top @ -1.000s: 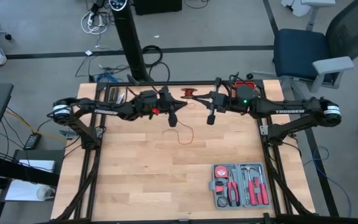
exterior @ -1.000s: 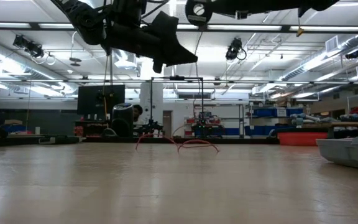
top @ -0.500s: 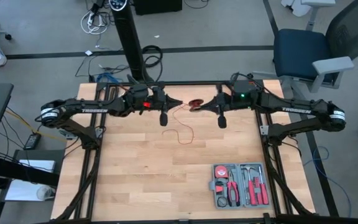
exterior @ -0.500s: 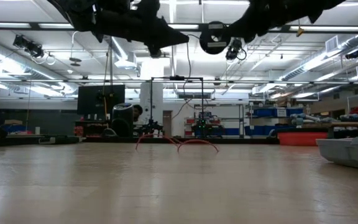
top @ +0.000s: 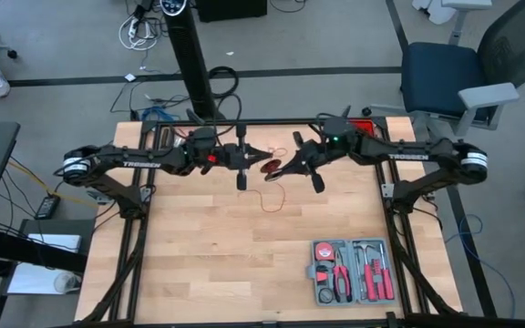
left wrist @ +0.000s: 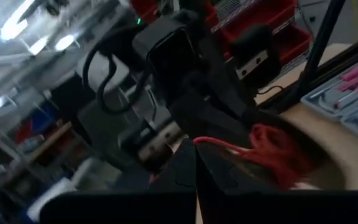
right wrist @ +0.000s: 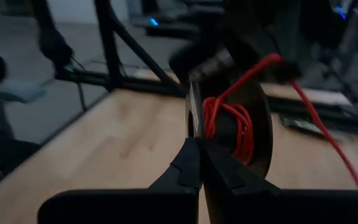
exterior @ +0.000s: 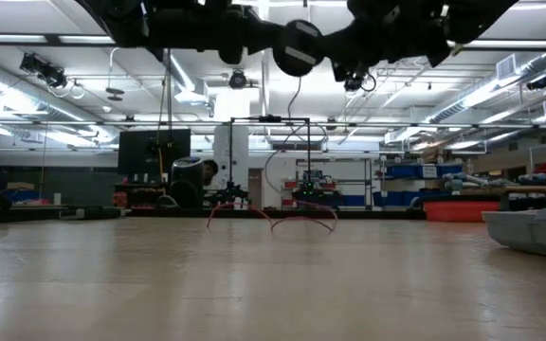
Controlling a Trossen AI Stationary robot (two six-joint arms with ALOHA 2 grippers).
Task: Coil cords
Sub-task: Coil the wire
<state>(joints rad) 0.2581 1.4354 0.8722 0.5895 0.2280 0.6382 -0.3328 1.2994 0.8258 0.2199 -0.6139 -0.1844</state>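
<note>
Both arms have drawn together above the worktop (top: 199, 246); the left tool (top: 264, 156) and right tool (top: 279, 169), each clamped narrow, pinch a strand of the red cord (top: 270, 168) and the rim of its spool, respectively.

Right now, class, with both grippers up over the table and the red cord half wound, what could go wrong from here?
1. The coil of the red cord is wound on a spool held in the right gripper; it might slip off and unwind.
2. The tail trails onto the table; it could snag or tangle as winding continues.
3. The left gripper is very close to the right gripper; they might collide.
</note>
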